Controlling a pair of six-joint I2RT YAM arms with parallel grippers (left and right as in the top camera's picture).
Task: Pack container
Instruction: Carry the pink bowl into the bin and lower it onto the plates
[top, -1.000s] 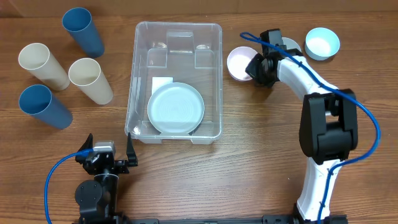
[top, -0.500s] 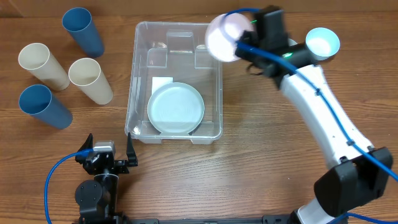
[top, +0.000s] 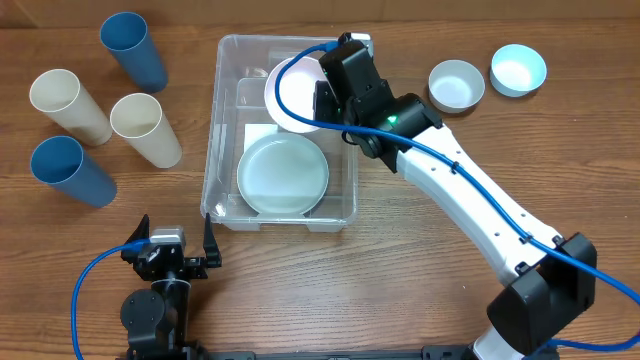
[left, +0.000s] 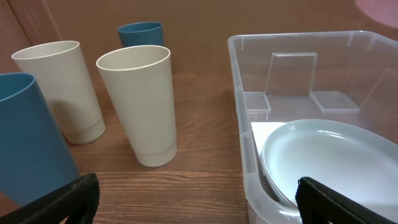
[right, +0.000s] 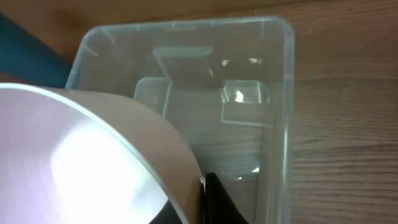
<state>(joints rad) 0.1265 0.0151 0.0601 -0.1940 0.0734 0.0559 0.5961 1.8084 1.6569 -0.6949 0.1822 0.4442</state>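
The container (top: 213, 140) is a large clear bin at the table's middle, with a pale plate (top: 282, 172) lying in its near half. My right gripper (top: 322, 100) is shut on the rim of a pink bowl (top: 290, 95) and holds it tilted over the bin's far half. In the right wrist view the bowl (right: 81, 155) fills the left side, clamped by my gripper (right: 200, 198), with the bin (right: 286, 93) below. My left gripper (top: 180, 262) is open and empty near the front edge, beside the bin's near left corner (left: 249, 162); its wrist view also shows its fingers (left: 199, 199) and the plate (left: 329, 155).
Two blue cups (top: 133, 48) (top: 70, 170) and two cream cups (top: 68, 104) (top: 145, 128) stand left of the bin. A whitish bowl (top: 456, 84) and a light blue bowl (top: 518, 69) sit at the back right.
My right gripper lifted the pink bowl from the table right of the bin and carried it left over the bin. The left arm has not moved.
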